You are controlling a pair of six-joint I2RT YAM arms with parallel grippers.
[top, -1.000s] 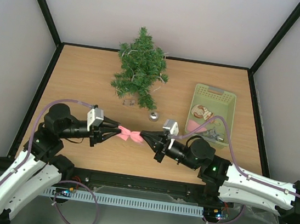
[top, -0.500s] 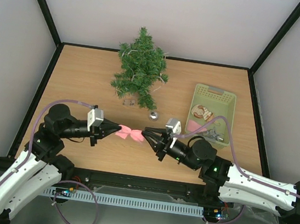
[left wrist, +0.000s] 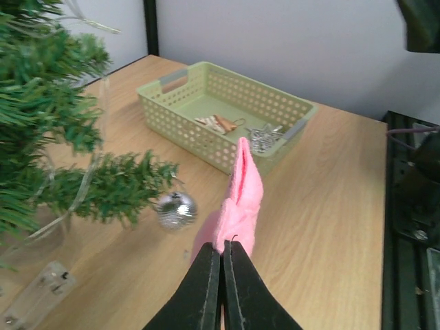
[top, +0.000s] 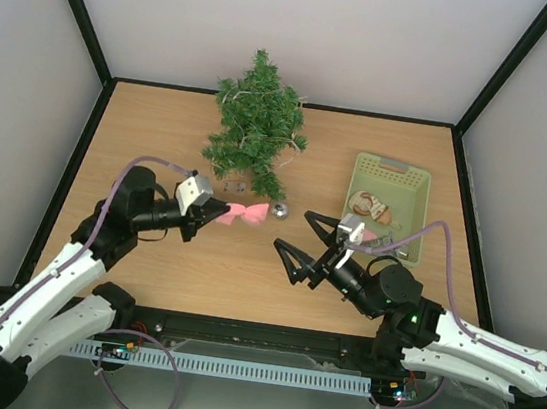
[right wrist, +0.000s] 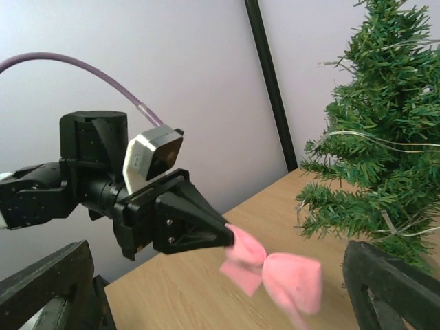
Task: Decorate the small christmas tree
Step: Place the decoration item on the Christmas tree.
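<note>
while my left tool (top: 216,211) is clenched on one wing of the pink fabric bow (top: 243,212), my right tool (top: 295,233) is released, its two black fingers spread wide with nothing between them. the bow sticks out past my left fingertips, held up off the desk (top: 151,138), with its free wing pointing away from my left arm. from above it sits just below the lowest branches of the small christmas tree (top: 256,127) and just beside a silver mirror-ball bauble (top: 279,210). my left wrist view shows that bauble lying on the desk under the tip of a low branch, not touching the bow.

the tree stands at the far side of the desk, a little left of the middle, with a thin pale wire strung through its dark-green needles. a clear plastic case (left wrist: 41,285) lies on the desk by its foot.

my right tool hangs above the desk nearer to me, aimed at the bow and the tree and well apart from both. behind it, to my right, is a pale green slotted basket (top: 412,187) holding a few small ornaments, among them a brown-and-white one (top: 366,205) and some silver pieces (left wrist: 265,136).
</note>
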